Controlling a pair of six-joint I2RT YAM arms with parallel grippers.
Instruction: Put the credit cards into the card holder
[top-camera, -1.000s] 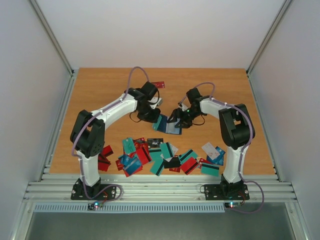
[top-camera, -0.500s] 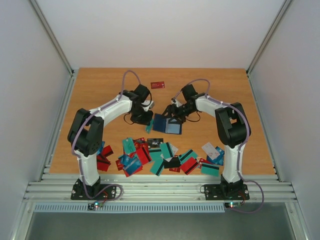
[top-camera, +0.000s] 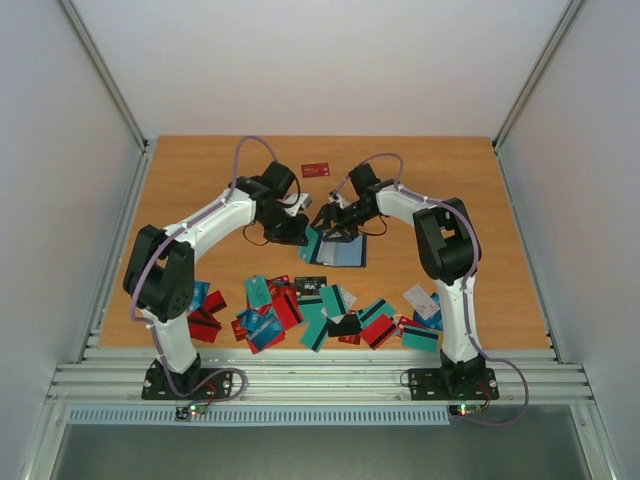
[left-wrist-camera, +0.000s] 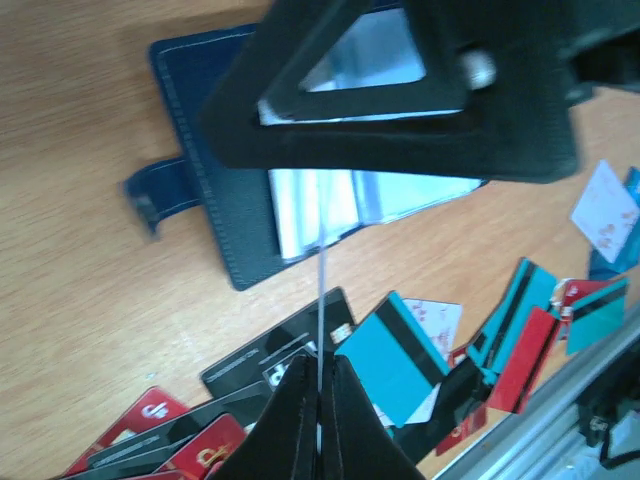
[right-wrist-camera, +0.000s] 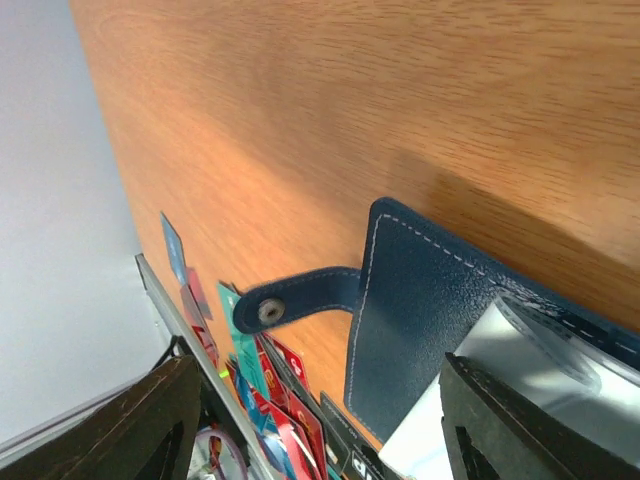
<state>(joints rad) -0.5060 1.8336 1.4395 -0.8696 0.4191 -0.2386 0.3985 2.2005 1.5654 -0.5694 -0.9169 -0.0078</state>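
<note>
The bench (top-camera: 440, 190) has open room beyond both sets of jaws, its edges well off. The card holder (left-wrist-camera: 215, 190) lies spread just ahead of the left jaws. The right jaws stand wide astride it, gripping nothing, still moving over it. Loose credit cards (top-camera: 320, 310) crowd behind. The left jaws pinch one card (left-wrist-camera: 321, 300) edge-on, tight. I'd square it to a pocket mouth, then slide slowly.

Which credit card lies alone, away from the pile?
The red card near the far edge of the table; the other loose cards crowd together by the near edge.
</note>
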